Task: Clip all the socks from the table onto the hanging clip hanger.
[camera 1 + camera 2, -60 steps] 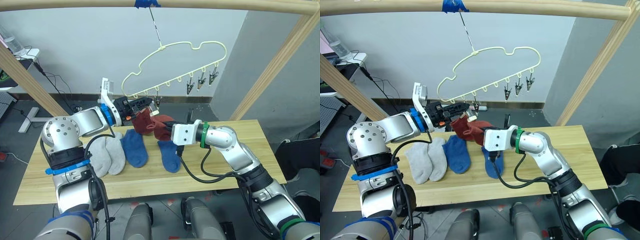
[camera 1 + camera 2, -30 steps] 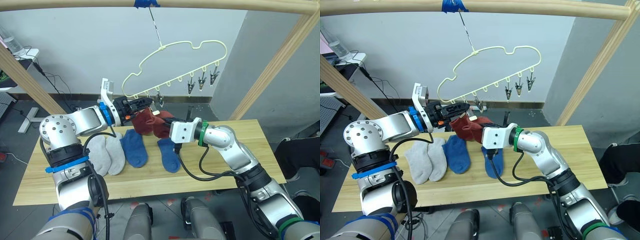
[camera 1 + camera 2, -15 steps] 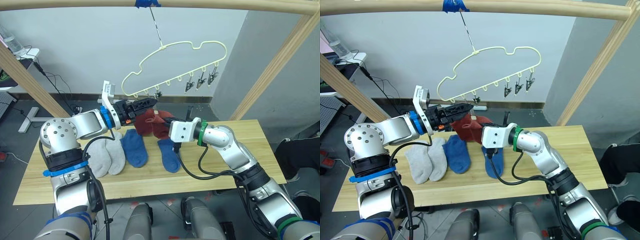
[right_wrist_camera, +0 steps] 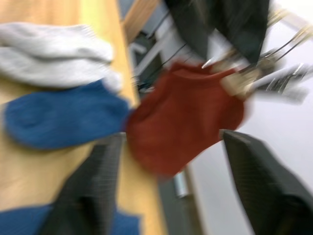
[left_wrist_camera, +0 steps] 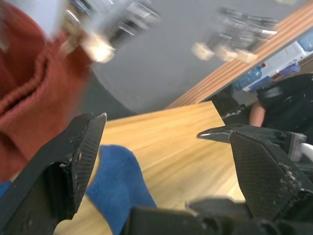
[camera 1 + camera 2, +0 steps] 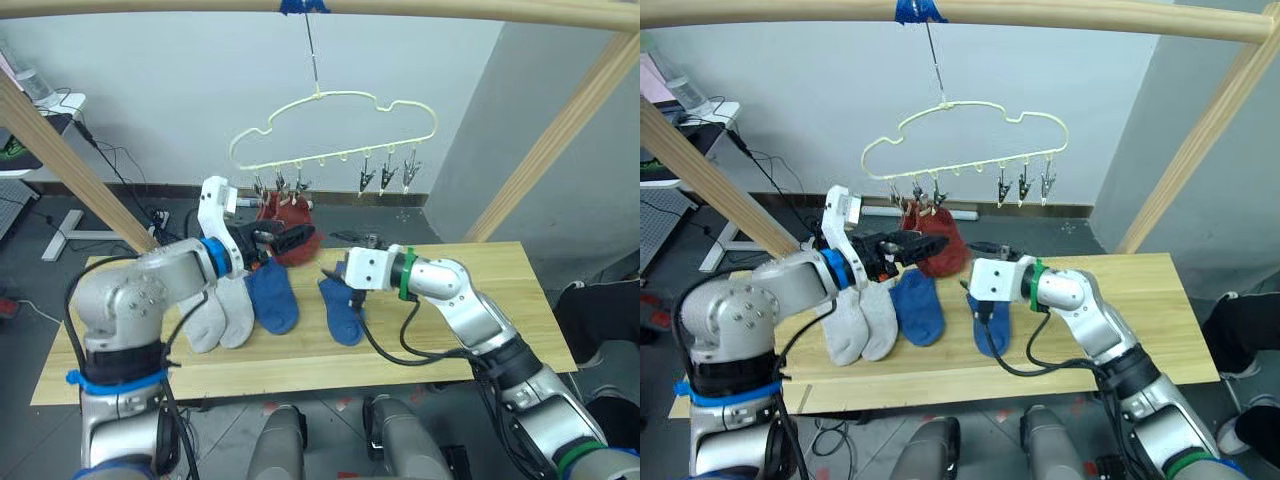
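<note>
The pale yellow clip hanger [image 6: 330,105] hangs from the top pole. Rust red socks [image 6: 287,214] hang from the clips at its left end. My left gripper [image 6: 288,240] is open just in front of and below them, holding nothing. My right gripper [image 6: 338,258] is open too, to their right and well above the table [image 6: 480,290]. Two light grey socks [image 6: 215,312] and two blue socks [image 6: 272,297] [image 6: 342,308] lie side by side on the wood. The right wrist view shows a red sock [image 4: 186,117] dangling from a clip between the open fingers.
A round wooden pole frame [image 6: 560,110] crosses overhead and slants down on both sides. Three bare metal clips [image 6: 385,180] hang at the hanger's right end. The table to the right of the socks is bare wood. Cables and equipment lie on the floor behind.
Both grippers opened and let go of the red sock, which now hangs from the clips. My left arm dropped lower. The hanger swung level and the camera shifted slightly.
</note>
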Available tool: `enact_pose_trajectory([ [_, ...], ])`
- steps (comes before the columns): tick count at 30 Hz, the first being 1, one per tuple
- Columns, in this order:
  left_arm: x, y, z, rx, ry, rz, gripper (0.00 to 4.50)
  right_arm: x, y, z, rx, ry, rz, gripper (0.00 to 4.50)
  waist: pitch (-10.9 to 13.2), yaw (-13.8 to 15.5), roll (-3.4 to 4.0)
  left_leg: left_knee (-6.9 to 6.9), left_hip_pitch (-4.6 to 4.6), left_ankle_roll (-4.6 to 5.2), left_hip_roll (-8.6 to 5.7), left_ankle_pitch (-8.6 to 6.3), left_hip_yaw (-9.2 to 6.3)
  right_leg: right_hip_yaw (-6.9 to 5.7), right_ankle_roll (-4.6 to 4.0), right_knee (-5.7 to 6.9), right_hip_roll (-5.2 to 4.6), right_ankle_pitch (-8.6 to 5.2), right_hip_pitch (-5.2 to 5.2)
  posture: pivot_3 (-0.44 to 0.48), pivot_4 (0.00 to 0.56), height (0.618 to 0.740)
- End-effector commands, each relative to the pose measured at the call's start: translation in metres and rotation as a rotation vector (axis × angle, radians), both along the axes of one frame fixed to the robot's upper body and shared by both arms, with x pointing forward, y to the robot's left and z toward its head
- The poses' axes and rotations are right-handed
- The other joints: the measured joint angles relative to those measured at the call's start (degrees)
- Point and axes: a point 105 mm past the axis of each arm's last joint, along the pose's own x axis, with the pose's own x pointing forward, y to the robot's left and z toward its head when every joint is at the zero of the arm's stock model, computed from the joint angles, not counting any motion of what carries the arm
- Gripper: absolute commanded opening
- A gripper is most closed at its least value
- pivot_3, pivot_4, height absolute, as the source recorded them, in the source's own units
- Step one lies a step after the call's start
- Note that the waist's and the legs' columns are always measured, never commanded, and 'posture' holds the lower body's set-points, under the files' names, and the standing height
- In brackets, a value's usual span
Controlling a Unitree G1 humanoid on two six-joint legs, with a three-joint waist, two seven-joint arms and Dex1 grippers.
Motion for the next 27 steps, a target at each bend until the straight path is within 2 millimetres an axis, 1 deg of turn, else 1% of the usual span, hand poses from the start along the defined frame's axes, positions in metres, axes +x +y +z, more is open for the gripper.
enact_pose_trajectory([
  [1, -0.001, -0.006, 0.013, 0.040, -0.157, 0.026, 4.50, -0.005, -0.005, 0.022, 0.075, -0.021, -0.019, 4.48, 0.00, 0.20, 0.00, 0.00, 0.00, 0.01, -0.02, 0.00, 0.01, 0.00, 0.00, -0.02, 0.00, 0.00, 0.01, -0.019, 0.249, 0.740],
  [3, 0.005, -0.004, 0.014, 0.104, -0.281, 0.094, 4.50, -0.005, -0.010, 0.034, 0.240, 0.124, -0.090, 4.48, 0.00, 0.18, 0.00, 0.00, 0.00, 0.02, -0.05, 0.00, 0.01, -0.01, 0.00, -0.03, 0.01, 0.00, 0.01, -0.018, 0.251, 0.740],
  [4, 0.009, -0.002, 0.015, 0.119, -0.344, 0.151, 4.50, -0.007, -0.011, 0.044, 0.321, 0.175, -0.102, 4.48, 0.00, 0.17, 0.00, -0.04, 0.01, 0.02, -0.04, 0.00, 0.01, -0.01, 0.00, -0.04, 0.02, 0.00, 0.01, -0.018, 0.251, 0.740],
  [7, 0.018, 0.005, 0.018, 0.109, -0.453, 0.274, 4.50, -0.012, -0.011, 0.069, 0.480, 0.268, -0.100, 4.48, 0.00, 0.24, 0.00, -0.17, 0.03, 0.02, -0.01, 0.00, -0.03, -0.06, -0.02, -0.06, 0.05, 0.01, 0.00, -0.019, 0.252, 0.740],
  [9, 0.022, 0.005, 0.018, 0.132, -0.501, 0.298, 4.50, -0.016, -0.011, 0.081, 0.555, 0.325, -0.082, 4.48, 0.00, 0.19, 0.00, -0.18, 0.01, 0.03, 0.00, 0.00, -0.04, -0.07, -0.02, -0.09, 0.05, 0.01, 0.00, -0.023, 0.255, 0.740],
  [11, 0.023, 0.003, 0.017, 0.150, -0.532, 0.287, 4.50, -0.019, -0.010, 0.087, 0.579, 0.350, -0.067, 4.48, 0.00, 0.21, 0.00, -0.19, 0.01, 0.04, -0.06, -0.01, -0.02, -0.08, -0.02, -0.10, 0.08, 0.01, 0.00, -0.025, 0.253, 0.740],
  [12, 0.025, 0.002, 0.019, 0.131, -0.547, 0.284, 4.50, -0.021, -0.011, 0.092, 0.592, 0.361, -0.058, 4.48, 0.00, 0.19, 0.00, -0.20, -0.01, 0.04, -0.07, -0.01, -0.04, -0.10, -0.02, -0.14, 0.14, 0.01, 0.00, -0.031, 0.252, 0.740],
  [14, 0.030, 0.003, 0.020, 0.086, -0.552, 0.295, 4.12, -0.021, -0.015, 0.097, 0.596, 0.366, -0.052, 4.50, 0.00, 0.23, 0.00, -0.22, -0.02, 0.06, -0.08, -0.01, -0.03, -0.10, -0.02, -0.18, 0.25, 0.01, 0.01, -0.035, 0.253, 0.740],
  [16, 0.034, 0.002, 0.018, 0.102, -0.565, 0.288, 3.68, -0.020, -0.018, 0.097, 0.589, 0.364, -0.066, 4.50, 0.00, 0.25, 0.00, -0.21, -0.06, 0.11, -0.08, -0.03, -0.02, -0.10, -0.01, -0.22, 0.24, 0.01, 0.01, -0.040, 0.249, 0.740],
  [21, 0.043, 0.000, 0.018, 0.107, -0.578, 0.296, 2.19, -0.017, -0.023, 0.095, 0.572, 0.356, -0.089, 4.50, 0.00, 0.15, 0.00, -0.21, -0.05, 0.18, -0.11, -0.08, 0.03, -0.13, 0.00, -0.22, 0.28, 0.01, 0.00, -0.049, 0.245, 0.740],
  [27, 0.050, -0.008, 0.022, 0.088, -0.592, 0.286, 2.19, -0.017, -0.024, 0.097, 0.557, 0.342, -0.088, 4.50, 0.00, 0.11, 0.00, -0.20, -0.05, 0.18, -0.10, -0.08, 0.03, -0.19, 0.00, -0.20, 0.34, 0.01, 0.00, -0.056, 0.242, 0.740],
])
